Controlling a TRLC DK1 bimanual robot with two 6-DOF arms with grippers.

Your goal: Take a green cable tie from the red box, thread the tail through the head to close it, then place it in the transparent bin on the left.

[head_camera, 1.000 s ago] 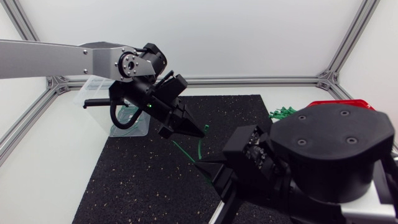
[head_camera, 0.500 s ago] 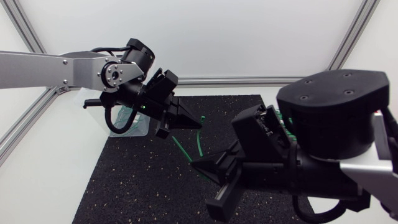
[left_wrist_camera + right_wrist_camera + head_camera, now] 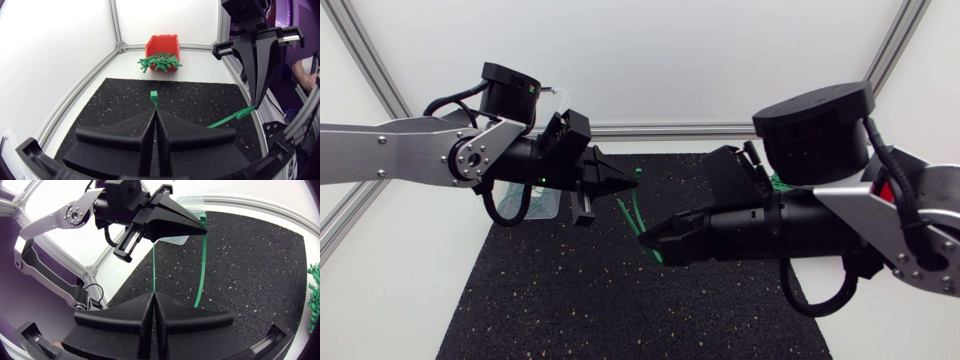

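Head view: thin green plastic cable tie (image 3: pixel 634 215) is hanging in the middle of the frame, above the black speckled mat (image 3: pixel 550 300).
Left black gripper (image 3: pixel 633 180): fingers are squeezing together on the tie's head.
Right black gripper (image 3: pixel 642 238): fingers are squeezing its tail.

"How do the arms stand?"
"The left arm (image 3: pixel 410 150) and the right arm (image 3: pixel 880 215) each reach in from their own side, wedge tips facing each other, near but apart."
"And the fingers?"
"The left gripper (image 3: pixel 632 181) and the right gripper (image 3: pixel 646 240) are both pressed together, each pinching the green cable tie (image 3: pixel 200 265)."
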